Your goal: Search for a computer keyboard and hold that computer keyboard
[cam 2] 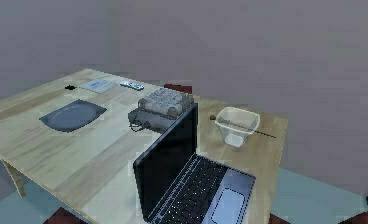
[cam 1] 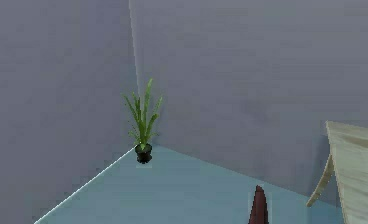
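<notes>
One wooden surface (cam 2: pixel 92 150) carries open laptop (cam 2: pixel 175 160), white bowl (cam 2: pixel 235 125), grey mat (cam 2: pixel 72 115), boxy grey object (cam 2: pixel 160 108). Keyboard (cam 2: pixel 197 187) visible as laptop's own keys. Potted plant (cam 1: pixel 144 120) in corner. Claw state: cannot tell.

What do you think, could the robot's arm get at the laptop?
Probably yes. The laptop lies open at the wooden table's near edge, on the arm's side, with nothing standing in front. The white bowl and grey box sit farther back, out of the way.
</notes>
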Available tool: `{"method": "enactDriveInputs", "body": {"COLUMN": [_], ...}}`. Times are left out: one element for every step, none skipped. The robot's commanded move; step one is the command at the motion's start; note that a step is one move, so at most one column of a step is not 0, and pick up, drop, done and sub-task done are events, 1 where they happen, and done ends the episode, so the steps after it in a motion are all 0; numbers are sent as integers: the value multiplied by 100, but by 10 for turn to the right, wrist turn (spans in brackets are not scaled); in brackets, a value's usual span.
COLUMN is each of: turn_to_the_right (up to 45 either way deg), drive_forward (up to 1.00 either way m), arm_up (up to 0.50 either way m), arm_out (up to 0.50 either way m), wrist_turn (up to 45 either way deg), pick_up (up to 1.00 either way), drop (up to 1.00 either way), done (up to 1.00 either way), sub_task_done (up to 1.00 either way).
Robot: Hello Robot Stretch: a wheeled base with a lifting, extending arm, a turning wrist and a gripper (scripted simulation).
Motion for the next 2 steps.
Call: {"method": "enactDriveInputs", "body": {"turn_to_the_right": [0, 0], "drive_forward": [0, 0], "arm_up": [50, 38], "arm_out": [0, 0], "wrist_turn": [0, 0], "pick_up": [0, 0], "drop": [0, 0], "done": [0, 0], "sub_task_done": [0, 0]}}
